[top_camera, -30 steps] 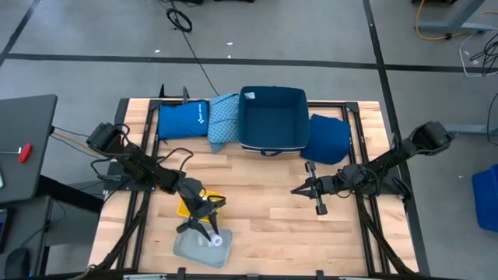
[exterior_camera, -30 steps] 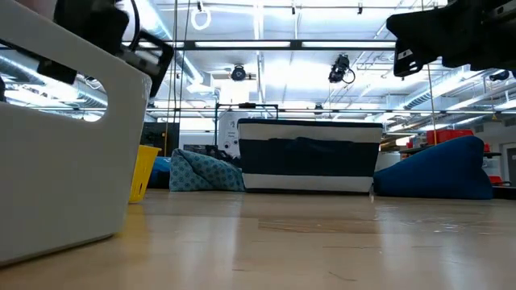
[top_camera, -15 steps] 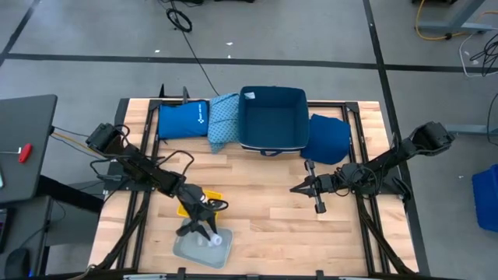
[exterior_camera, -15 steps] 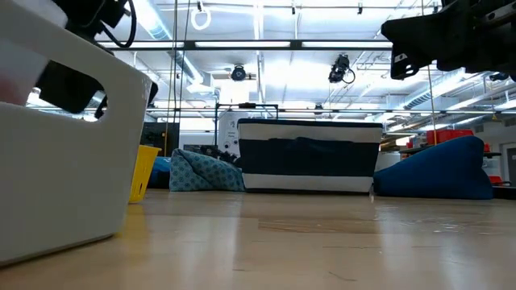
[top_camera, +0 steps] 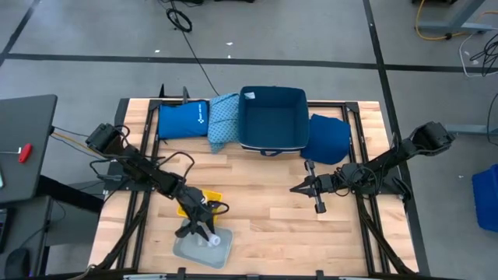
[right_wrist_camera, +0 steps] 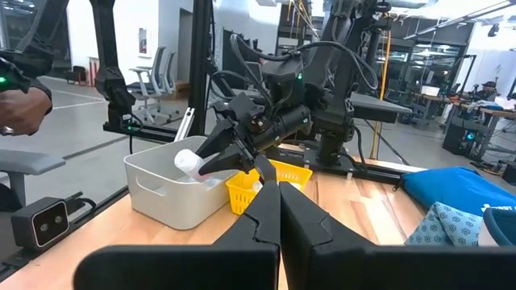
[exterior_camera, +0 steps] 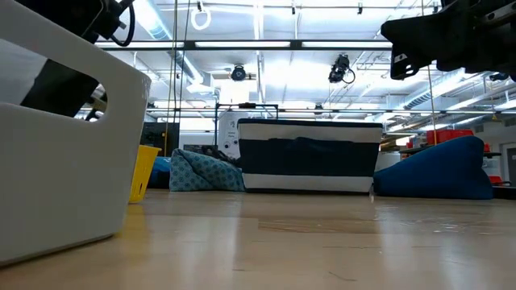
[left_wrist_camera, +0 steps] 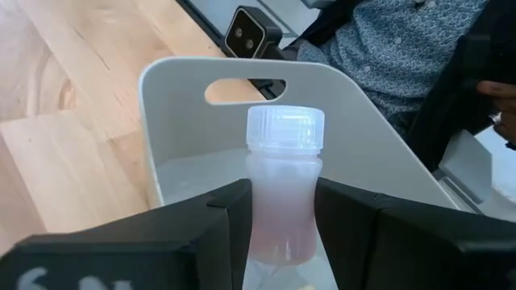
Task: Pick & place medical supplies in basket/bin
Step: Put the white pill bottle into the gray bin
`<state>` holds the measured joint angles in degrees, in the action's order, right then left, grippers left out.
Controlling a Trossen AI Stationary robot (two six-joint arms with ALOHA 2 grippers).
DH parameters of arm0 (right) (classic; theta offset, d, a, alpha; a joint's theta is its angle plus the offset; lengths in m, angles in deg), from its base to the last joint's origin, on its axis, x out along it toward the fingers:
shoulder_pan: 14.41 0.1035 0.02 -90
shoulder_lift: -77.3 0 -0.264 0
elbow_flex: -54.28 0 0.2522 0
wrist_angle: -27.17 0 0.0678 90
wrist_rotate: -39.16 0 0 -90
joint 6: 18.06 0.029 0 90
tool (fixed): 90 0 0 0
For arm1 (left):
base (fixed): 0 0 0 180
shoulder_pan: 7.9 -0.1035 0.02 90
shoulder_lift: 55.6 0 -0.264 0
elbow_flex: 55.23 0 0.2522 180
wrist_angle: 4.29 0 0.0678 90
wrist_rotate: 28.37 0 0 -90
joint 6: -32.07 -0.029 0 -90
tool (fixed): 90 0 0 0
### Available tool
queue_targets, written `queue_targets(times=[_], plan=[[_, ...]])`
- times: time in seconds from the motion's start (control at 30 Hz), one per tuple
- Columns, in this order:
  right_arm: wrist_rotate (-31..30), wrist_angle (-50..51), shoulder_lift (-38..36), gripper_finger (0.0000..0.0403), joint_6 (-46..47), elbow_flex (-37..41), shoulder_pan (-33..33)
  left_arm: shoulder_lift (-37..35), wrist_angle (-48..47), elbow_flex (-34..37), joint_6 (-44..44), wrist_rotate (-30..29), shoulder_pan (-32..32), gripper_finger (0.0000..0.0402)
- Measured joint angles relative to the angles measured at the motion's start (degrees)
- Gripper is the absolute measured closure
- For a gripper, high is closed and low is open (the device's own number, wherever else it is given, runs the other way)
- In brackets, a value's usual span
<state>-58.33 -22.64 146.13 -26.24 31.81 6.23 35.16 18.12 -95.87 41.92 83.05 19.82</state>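
Though bin-bound, vial (left_wrist_camera: 283,193) between left gripper (left_wrist_camera: 282,234) fingers

Small clear vial (left_wrist_camera: 282,193), white ribbed screw cap, pinkish liquid inside, tilted well over, clamped between fingers of my left hand (top_camera: 208,233), over white bin (top_camera: 187,249) at near left of worktop. Folded teal patterned cloth (top_camera: 223,118) at far edge, touching left wall of blue basket (top_camera: 271,118). Dark blue cloth (top_camera: 327,138) bunched against basket's right side.
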Motion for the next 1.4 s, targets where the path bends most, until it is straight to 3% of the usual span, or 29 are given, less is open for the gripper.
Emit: queue_targets(times=[0.63,1.17,1.4], plan=[[0.0,0.0,0.0,0.0403,-0.2,0.0,0.0,0.0,-2.2,-0.1,2.4,-1.8,1.6,0.0284],[0.3,0.0,0.0,0.0403,0.0,0.0,0.0,0.0,-1.5,-0.1,5.0,0.0,1.6,0.0283],[0.4,0.0,0.0,0.0403,0.0,0.0,0.0,0.0,-1.4,-0.1,7.3,-2.9,1.6,0.0279]])
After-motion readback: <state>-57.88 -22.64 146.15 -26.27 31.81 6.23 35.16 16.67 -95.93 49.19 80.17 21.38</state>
